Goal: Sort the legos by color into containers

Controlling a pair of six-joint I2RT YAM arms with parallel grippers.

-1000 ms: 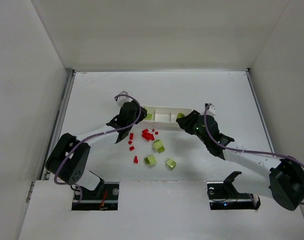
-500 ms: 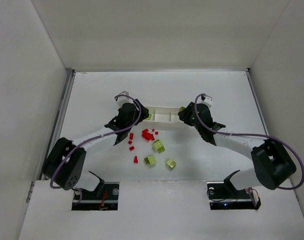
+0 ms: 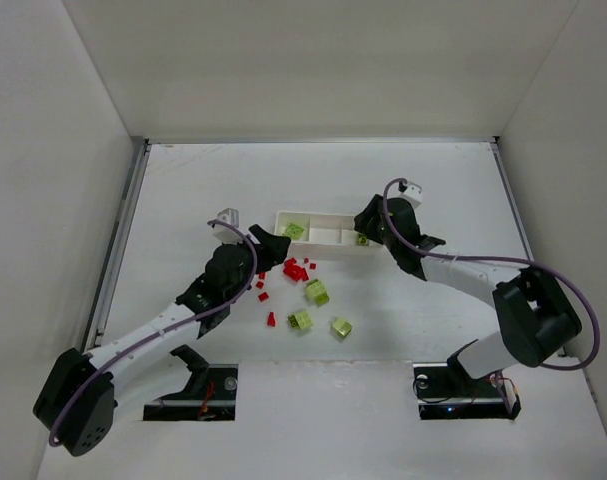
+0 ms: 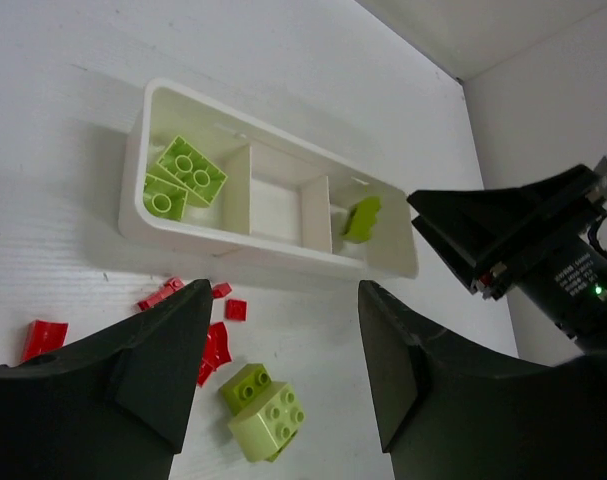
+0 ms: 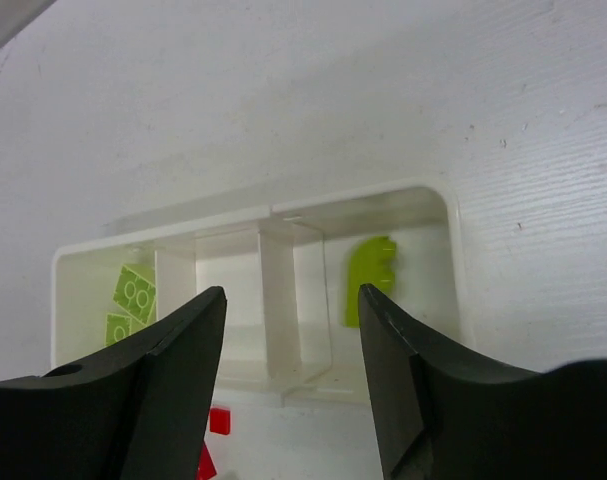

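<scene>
The white tray [image 3: 325,214] lies at mid table. Its left compartment holds lime green bricks [image 3: 295,230], also in the left wrist view [image 4: 183,175]. Its right compartment holds one green brick [image 3: 362,238], also in the right wrist view [image 5: 371,278]. The middle compartment shows nothing in it. Small red pieces [image 3: 295,270] and three green bricks [image 3: 317,292] lie on the table in front of the tray. My left gripper [image 3: 268,248] is open and empty over the red pieces, near a green brick [image 4: 263,410]. My right gripper [image 3: 368,222] is open and empty over the tray's right end.
White walls enclose the table on three sides. More red pieces [image 3: 263,296] lie scattered toward the near left. Two green bricks [image 3: 301,320] sit nearer the front edge. The right gripper shows in the left wrist view [image 4: 523,235] past the tray's right end.
My left arm has risen and drawn back a little from the tray's left end. My right gripper opened over the tray's right end, and a green brick now lies in the right compartment.
</scene>
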